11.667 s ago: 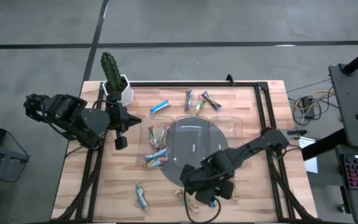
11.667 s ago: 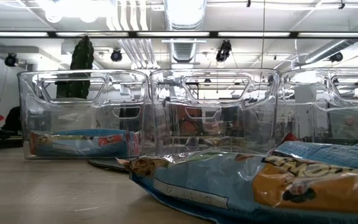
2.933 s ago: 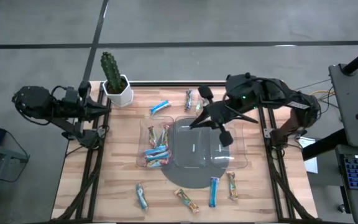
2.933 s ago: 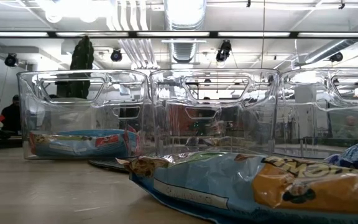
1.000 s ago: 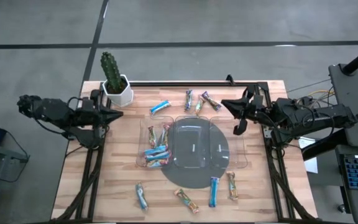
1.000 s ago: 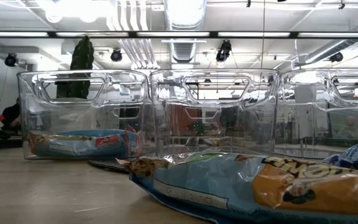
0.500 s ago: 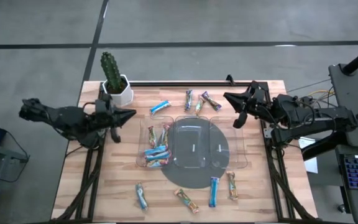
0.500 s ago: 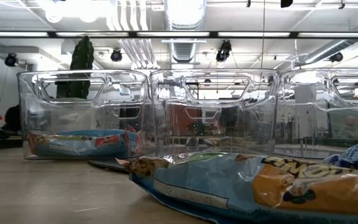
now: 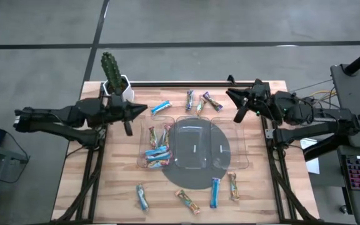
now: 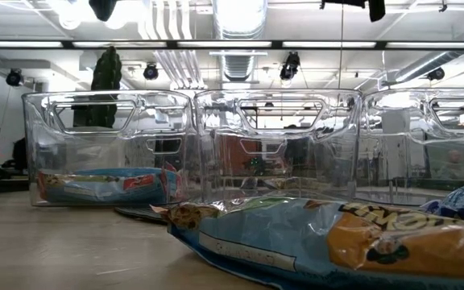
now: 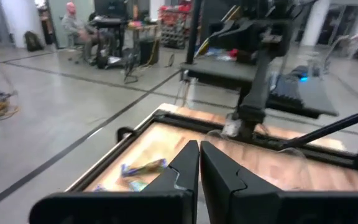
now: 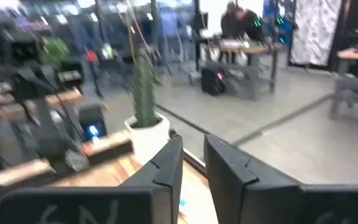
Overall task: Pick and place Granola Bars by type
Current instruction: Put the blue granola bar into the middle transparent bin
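I've got both arms up off the table, nothing held: left gripper hangs over the left part of the table near the cactus pot, fingers pressed together; right gripper sits over the far right corner, fingers parted by a thin gap with nothing between them. Next pick, I'd judge, is a loose bar: open wide, come down along the bar's long axis, pinch mid-wrapper, and clear the tray wall before dropping by type. The clear tray has several bars in its left compartment; the middle one looks bare. Loose granola bars: a blue one and three multicoloured ones beyond the tray, four more on the near side, blue and brownish-gold. Wrappers are crinkly and flat, probably slippery.
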Tool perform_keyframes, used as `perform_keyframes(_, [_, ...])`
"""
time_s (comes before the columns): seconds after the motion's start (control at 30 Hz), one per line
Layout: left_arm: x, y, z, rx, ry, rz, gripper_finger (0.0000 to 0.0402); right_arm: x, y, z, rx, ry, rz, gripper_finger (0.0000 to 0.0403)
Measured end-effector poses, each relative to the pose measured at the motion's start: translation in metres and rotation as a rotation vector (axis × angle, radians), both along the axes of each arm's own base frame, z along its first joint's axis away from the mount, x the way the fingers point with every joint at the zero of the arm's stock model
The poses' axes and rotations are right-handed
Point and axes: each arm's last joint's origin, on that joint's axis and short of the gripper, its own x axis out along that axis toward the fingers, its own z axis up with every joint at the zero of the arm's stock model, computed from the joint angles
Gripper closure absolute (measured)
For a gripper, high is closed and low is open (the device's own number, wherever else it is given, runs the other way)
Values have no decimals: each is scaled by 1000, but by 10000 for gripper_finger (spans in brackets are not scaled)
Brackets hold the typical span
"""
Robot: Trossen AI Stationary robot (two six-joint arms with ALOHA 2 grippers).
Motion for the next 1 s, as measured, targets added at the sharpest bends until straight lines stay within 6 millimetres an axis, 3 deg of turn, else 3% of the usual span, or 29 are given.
perform_keyframes(0.37, [5, 6, -3, -14, 34, 12, 402, -9, -17, 52, 10, 80, -103, 253])
perform_keyframes(0.6, [6, 6, -3, -15, 34, 13, 402, -6, -28, 63, 68, 210, -165, 210])
perform_keyframes(0.83, [10, 12, -6, -22, 50, 52, 402, 4, -30, 74, 57, 220, -141, 198])
perform_keyframes(1.0, [15, 22, -4, -56, 51, 90, 402, 7, -30, 76, 51, 228, -85, 215])
